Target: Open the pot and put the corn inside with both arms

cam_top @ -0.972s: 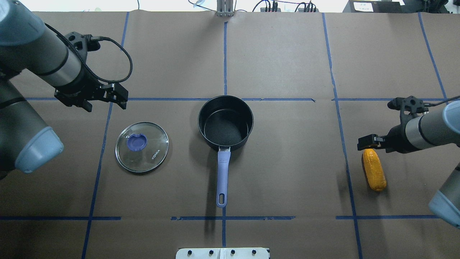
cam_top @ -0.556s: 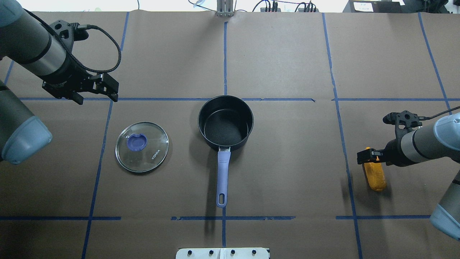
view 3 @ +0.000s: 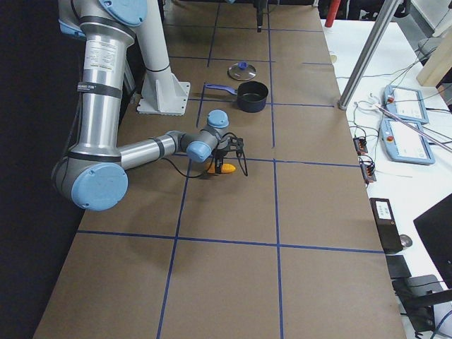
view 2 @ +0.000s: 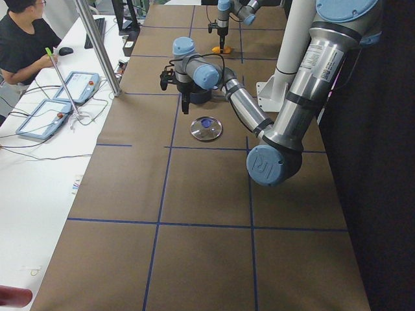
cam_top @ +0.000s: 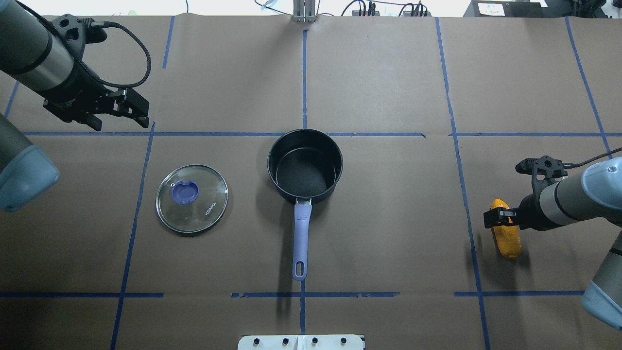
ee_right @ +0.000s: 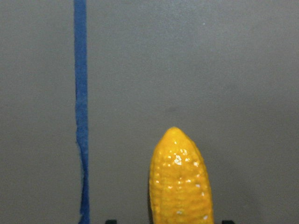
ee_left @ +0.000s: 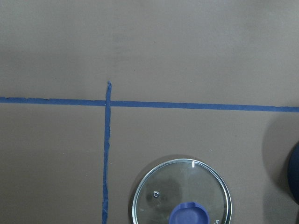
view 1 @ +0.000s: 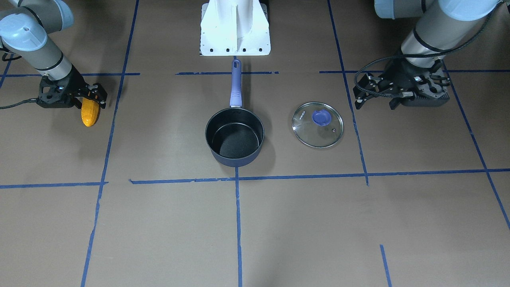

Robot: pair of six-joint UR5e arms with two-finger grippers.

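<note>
The pot [cam_top: 303,177] stands open at the table's middle, its lavender handle [cam_top: 301,238] towards the robot; it also shows in the front view [view 1: 235,161]. Its glass lid [cam_top: 192,198] lies flat to the left, also seen in the front view [view 1: 318,124] and the left wrist view [ee_left: 182,196]. The corn [cam_top: 508,243] lies on the table at the right. My right gripper [cam_top: 496,219] is open, low over the corn's middle, a finger on either side; the right wrist view shows the corn [ee_right: 181,186] between them. My left gripper [cam_top: 141,113] is open and empty, beyond and left of the lid.
Blue tape lines [cam_top: 304,133] cross the brown paper-covered table. The white robot base [view 1: 235,28] stands behind the pot handle. An operator sits at a side desk with control pendants [view 2: 39,120] beyond the table's far edge.
My left gripper has drawn back up and to the left, away from the lid. My right gripper has moved nearer along the corn and lower, now over its middle.
</note>
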